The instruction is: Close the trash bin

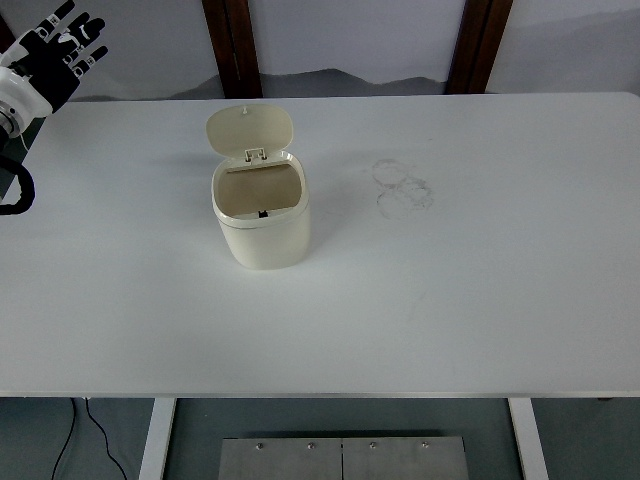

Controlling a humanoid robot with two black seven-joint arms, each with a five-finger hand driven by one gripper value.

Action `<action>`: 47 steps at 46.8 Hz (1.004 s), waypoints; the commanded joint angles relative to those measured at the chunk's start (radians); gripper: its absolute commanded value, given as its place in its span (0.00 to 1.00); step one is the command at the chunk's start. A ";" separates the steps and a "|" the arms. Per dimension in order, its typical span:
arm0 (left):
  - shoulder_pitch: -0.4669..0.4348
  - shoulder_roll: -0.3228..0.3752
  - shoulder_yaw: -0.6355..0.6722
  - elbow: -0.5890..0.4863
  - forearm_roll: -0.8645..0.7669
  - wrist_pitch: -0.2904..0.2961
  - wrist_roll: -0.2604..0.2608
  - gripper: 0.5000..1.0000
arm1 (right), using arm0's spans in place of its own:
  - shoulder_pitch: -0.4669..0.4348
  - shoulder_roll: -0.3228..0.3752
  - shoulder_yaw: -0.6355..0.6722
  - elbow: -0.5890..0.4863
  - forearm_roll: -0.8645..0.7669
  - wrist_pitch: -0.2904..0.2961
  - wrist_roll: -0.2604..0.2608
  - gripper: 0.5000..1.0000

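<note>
A small cream trash bin [262, 216] stands upright on the white table [450, 300], left of the middle. Its lid [250, 128] is swung up and back on the far hinge, so the inside shows. My left hand [58, 50] is raised at the far left corner, well away from the bin, with its fingers spread and nothing in them. The right arm is out of view.
Faint ring marks [402, 187] stain the table to the right of the bin. Two dark wooden posts [232, 45] stand behind the far edge. A black cable [14, 190] loops at the left edge.
</note>
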 commanded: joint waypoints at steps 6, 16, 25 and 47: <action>0.000 0.000 0.000 0.000 0.000 0.000 0.000 1.00 | 0.000 0.000 0.000 0.000 0.000 -0.002 0.000 0.99; 0.000 0.000 0.000 0.000 0.000 0.000 0.000 1.00 | 0.000 0.000 0.000 0.000 0.000 0.000 0.000 0.99; -0.003 0.002 0.003 -0.003 0.000 0.017 0.014 1.00 | 0.000 0.000 0.000 0.000 0.000 0.000 0.000 0.99; -0.046 0.017 0.009 -0.101 0.005 0.120 0.118 1.00 | 0.000 0.000 0.000 0.000 0.000 0.000 0.000 0.99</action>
